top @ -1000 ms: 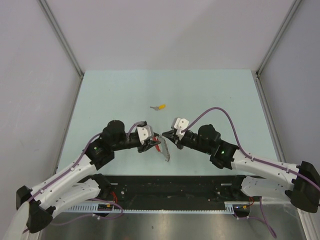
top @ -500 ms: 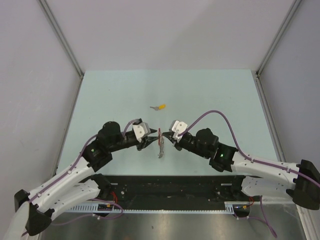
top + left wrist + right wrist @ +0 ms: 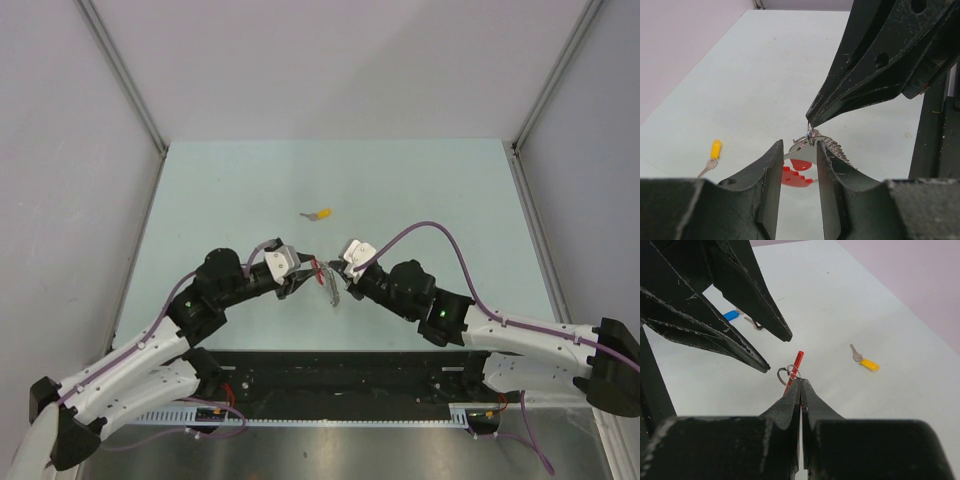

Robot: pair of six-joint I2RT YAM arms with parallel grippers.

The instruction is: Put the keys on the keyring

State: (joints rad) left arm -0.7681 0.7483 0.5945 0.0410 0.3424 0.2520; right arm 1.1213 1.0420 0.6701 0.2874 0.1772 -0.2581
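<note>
The pale green worktop [image 3: 220, 180] carries a yellow-capped key [image 3: 320, 214]. It lies flat, well beyond the left hand [image 3: 304, 281] and the right hand [image 3: 334, 282]. A blue-capped key [image 3: 731, 315] lies on the worktop behind the left hand's fingers, with a small silvery piece [image 3: 752, 322] just beside it, too small to identify.

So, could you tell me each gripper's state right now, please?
Left gripper: open, holding nothing.
Right gripper: shut on the silvery chain keyring with the red plastic tag.
</note>
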